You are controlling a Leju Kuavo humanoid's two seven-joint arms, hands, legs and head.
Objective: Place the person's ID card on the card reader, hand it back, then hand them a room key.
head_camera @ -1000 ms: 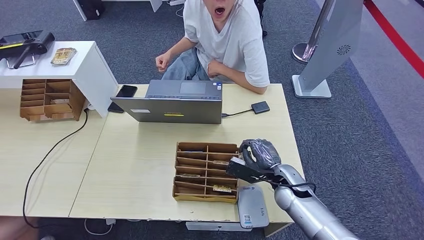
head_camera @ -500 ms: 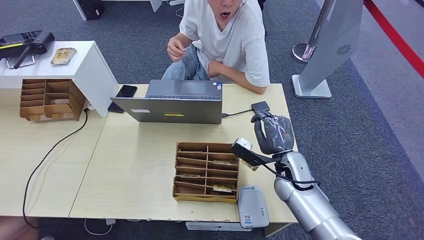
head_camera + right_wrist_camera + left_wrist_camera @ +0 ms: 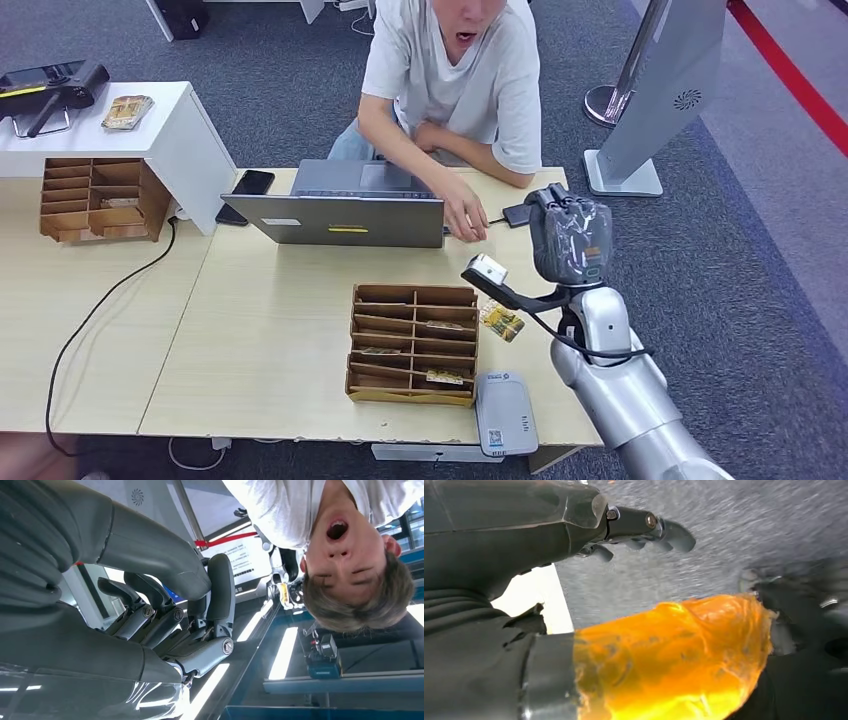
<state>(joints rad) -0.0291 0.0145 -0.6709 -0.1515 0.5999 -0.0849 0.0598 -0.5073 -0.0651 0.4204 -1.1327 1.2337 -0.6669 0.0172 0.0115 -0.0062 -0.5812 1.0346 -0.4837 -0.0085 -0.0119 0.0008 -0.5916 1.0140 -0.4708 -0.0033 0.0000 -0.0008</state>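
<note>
While its dark plastic-wrapped right hand [image 3: 568,238] rises with fingers curled inward, nothing shows inside.

The pale matt wood-grain desk [image 3: 270,310] carries a brown cardboard slotted organiser [image 3: 412,343], a smooth grey metal-look laptop [image 3: 340,205] and a glossy white plastic card reader [image 3: 505,412], over rough grey carpet floor [image 3: 720,270].

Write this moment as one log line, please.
right hand: raised near table far right corner, fingers curled, contents unclear | left hand: empty | person's hand: reaching over table beside laptop | card: beside wooden organizer
</note>
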